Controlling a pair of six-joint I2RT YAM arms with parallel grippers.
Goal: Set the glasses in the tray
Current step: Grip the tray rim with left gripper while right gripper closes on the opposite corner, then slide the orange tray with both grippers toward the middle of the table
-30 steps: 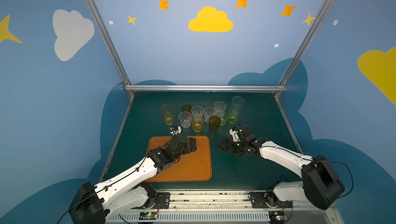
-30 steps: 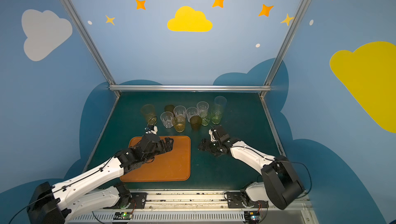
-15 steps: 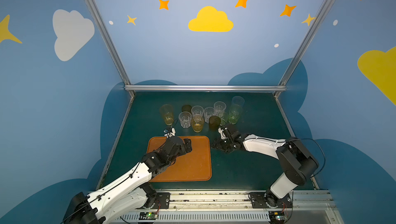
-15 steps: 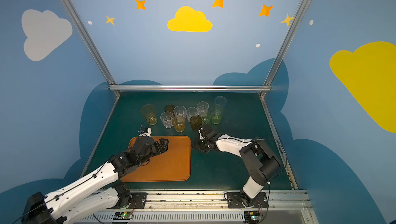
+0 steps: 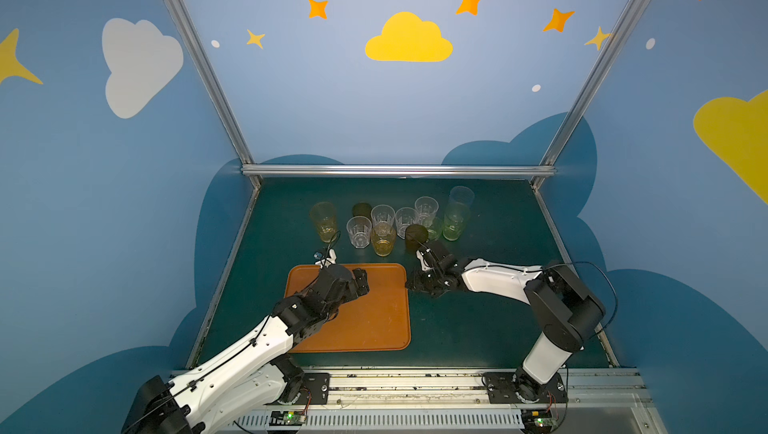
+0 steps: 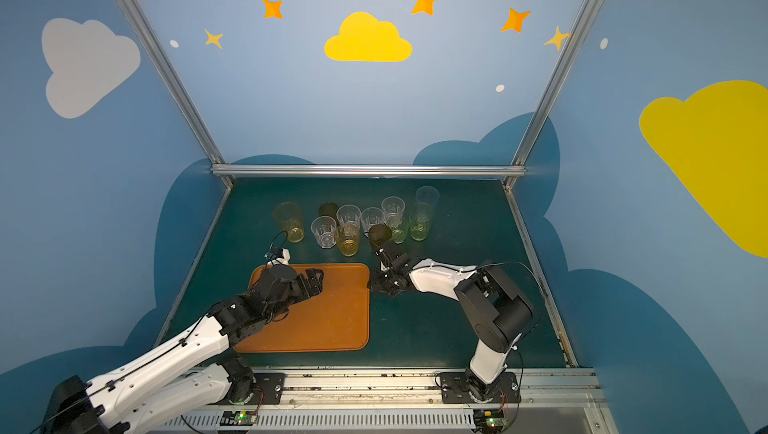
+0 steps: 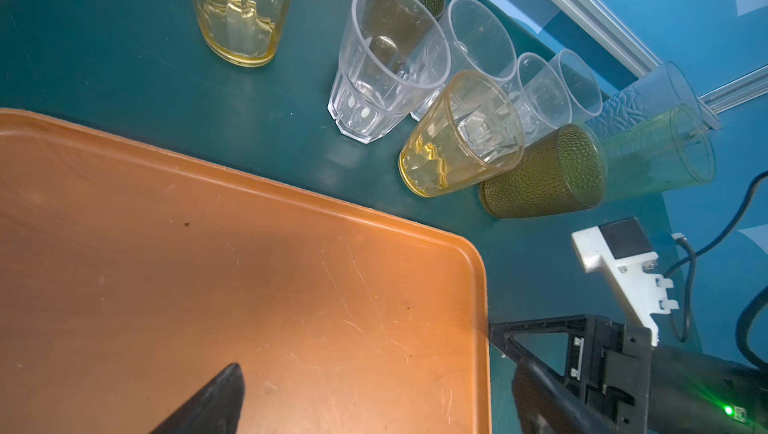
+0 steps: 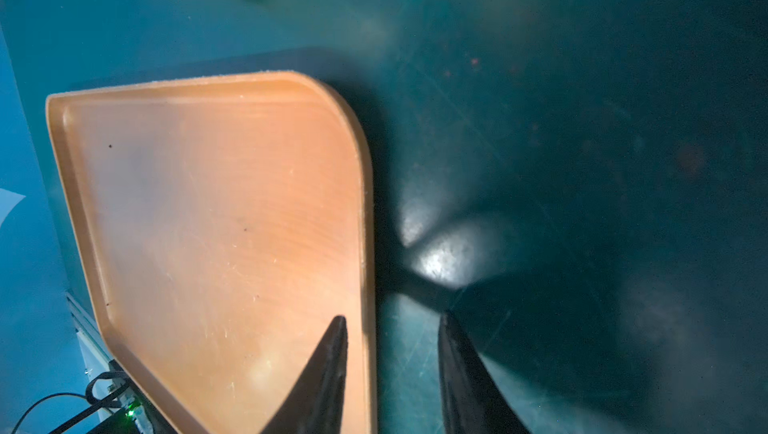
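Jaws on my left gripper (image 5: 360,280) are standing wide apart with nothing between them. It is hovering over the far middle part of the tray (image 5: 374,320), and in the left wrist view only one of its fingers (image 7: 216,403) is showing. Jaws on my right gripper (image 8: 393,315) are standing partly apart, straddling the tray's right rim near its far corner. One finger is hanging over the tray floor and its partner over the green table (image 8: 582,162) just outside. I cannot tell whether either finger is touching the rim.

I am seeing the glasses (image 5: 406,220) standing upright in a tight cluster on the table, beyond the tray's far edge and off the tray. The tall amber glass (image 5: 323,222) is standing at the left end, a little apart from the rest. The short amber glass (image 5: 383,239) is sitting at the front of the cluster, nearest the tray. The nearer dark brown glass (image 5: 416,236) is sitting just beside it, with my right arm's wrist lying close in front of it. The tall green glass (image 5: 455,222) is closing the right end, with a taller greyish-clear one just behind it. Clear faceted tumblers are filling the middle.

The tray is lying flat near the front of the table in both top views. Blue walls (image 5: 332,99) painted with clouds and stars are enclosing the table.
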